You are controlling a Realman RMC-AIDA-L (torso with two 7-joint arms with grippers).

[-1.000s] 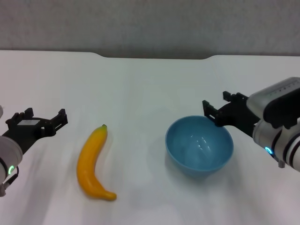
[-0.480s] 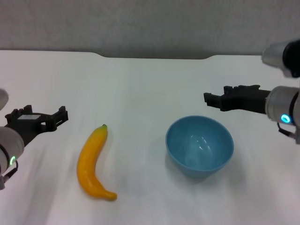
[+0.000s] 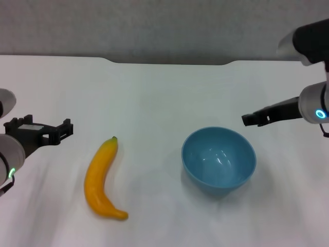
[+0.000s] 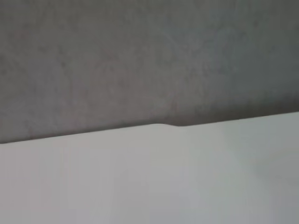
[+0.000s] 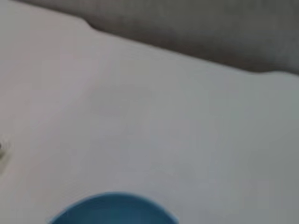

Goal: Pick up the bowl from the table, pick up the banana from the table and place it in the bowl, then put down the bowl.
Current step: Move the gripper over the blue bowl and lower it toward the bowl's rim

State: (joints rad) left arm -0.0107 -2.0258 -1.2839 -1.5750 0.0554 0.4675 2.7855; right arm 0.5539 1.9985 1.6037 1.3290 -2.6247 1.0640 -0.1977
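Observation:
The light-blue bowl (image 3: 218,159) stands upright and empty on the white table (image 3: 154,92), right of centre. Its rim (image 5: 112,210) also shows in the right wrist view. The yellow banana (image 3: 101,177) lies left of the bowl, stem tip pointing away from me. My right gripper (image 3: 254,119) hovers just beyond the bowl's far right rim, seen side-on, open and holding nothing. My left gripper (image 3: 43,131) is open and empty, a hand's width left of the banana. The left wrist view shows only the table (image 4: 149,186) and the wall.
A shallow notch (image 3: 169,62) is cut in the table's far edge, with a grey wall (image 3: 164,25) behind it. Bare tabletop surrounds the bowl and the banana.
My right gripper has moved away from the bowl's rim, pulled back to the right and turned side-on. The left gripper has barely shifted. Bowl and banana have not moved.

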